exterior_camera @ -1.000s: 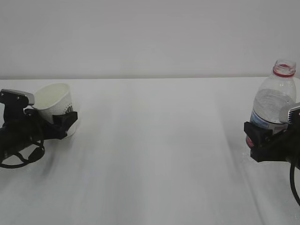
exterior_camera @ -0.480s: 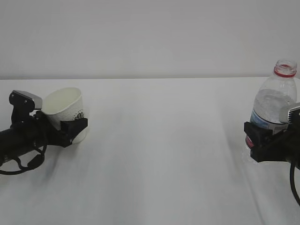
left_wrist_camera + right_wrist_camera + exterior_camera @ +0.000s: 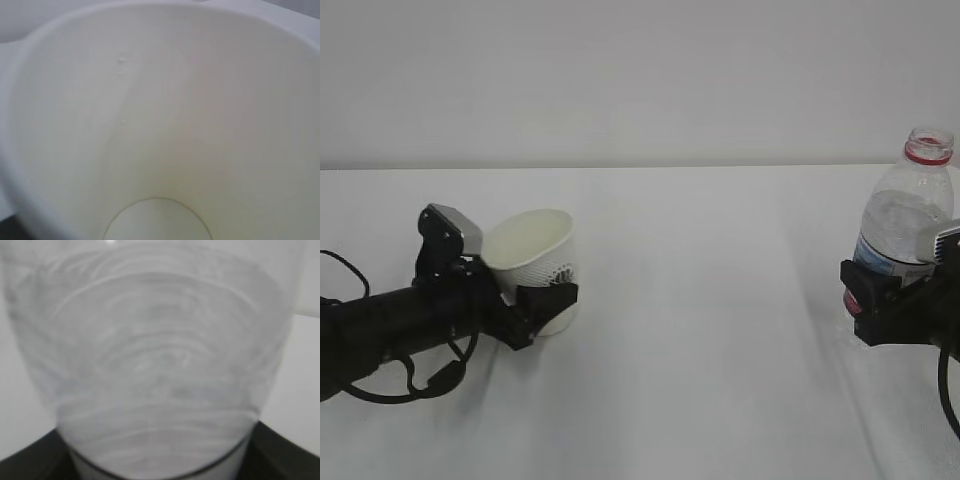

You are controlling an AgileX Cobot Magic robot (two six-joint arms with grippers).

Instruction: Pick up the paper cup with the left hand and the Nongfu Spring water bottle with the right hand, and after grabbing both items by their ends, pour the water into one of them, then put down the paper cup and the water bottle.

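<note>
White paper cup (image 3: 533, 262) sits clamped between the left hand (image 3: 525, 300) fingers, tilted w/ its mouth up and toward the arm; fingers spread approx. cup-wide around its lower part. Left wrist view looks straight into the cream inside (a few small droplets on the wall, base disc visible). Nongfu Spring water bottle (image 3: 903, 228) stands upright betw. the right hand (image 3: 880, 300) fingers, gripped at its lower body, neck w/ red ring well above them, no cap. Both are over the white tabletop (image 3: 700, 330), well apart.
</note>
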